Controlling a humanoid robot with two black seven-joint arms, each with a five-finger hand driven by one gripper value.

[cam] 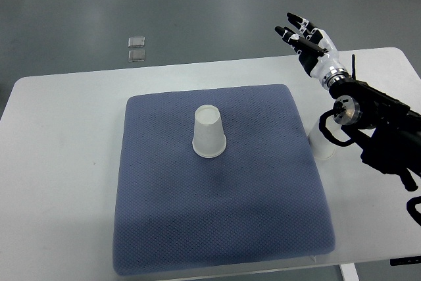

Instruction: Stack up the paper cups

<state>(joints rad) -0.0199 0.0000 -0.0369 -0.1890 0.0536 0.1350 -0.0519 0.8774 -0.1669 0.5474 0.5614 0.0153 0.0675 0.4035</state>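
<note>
Grey floor, white bench; my right hand raised, fingers spread, empty; an inverted cup stands on the pad.

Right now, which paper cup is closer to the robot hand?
The cup on the bare table, just off the blue mat's right edge, partly hidden under the right robot hand's arm. The other cup stands upside down mid-mat.

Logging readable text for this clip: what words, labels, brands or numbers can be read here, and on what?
None can be read.
Upside-down paper cup on the blue mat: plain white, no print.
Second paper cup under the right arm: mostly hidden, no print visible.
Right hand: no legible marking.
Two small clear items on the floor: too small to tell.
</note>
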